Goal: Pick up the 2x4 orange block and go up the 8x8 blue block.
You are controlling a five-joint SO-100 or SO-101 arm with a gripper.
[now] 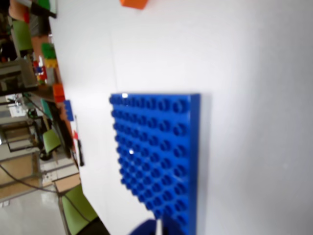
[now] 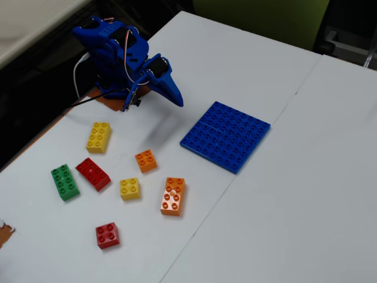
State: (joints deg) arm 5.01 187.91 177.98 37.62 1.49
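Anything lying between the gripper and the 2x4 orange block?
In the fixed view, the small square orange brick sits roughly between the gripper and the 2x4 orange block; otherwise bare white table.

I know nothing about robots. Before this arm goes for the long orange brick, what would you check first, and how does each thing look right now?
1. Long orange brick free to grab: ok, it lies flat on the table with gaps on all sides.
2. No mix-up with the small orange brick: ok, that one is square and lies apart.
3. Blue plate bare for landing: ok, nothing sits on its studs in either view.
4. Gripper empty: ok as far as seen, nothing hangs from it.
5. Gripper open wide enough: not yet, the fingers are shut.
6. Path to the brick: ok, the arm is folded at its base and no bricks are stacked in between.
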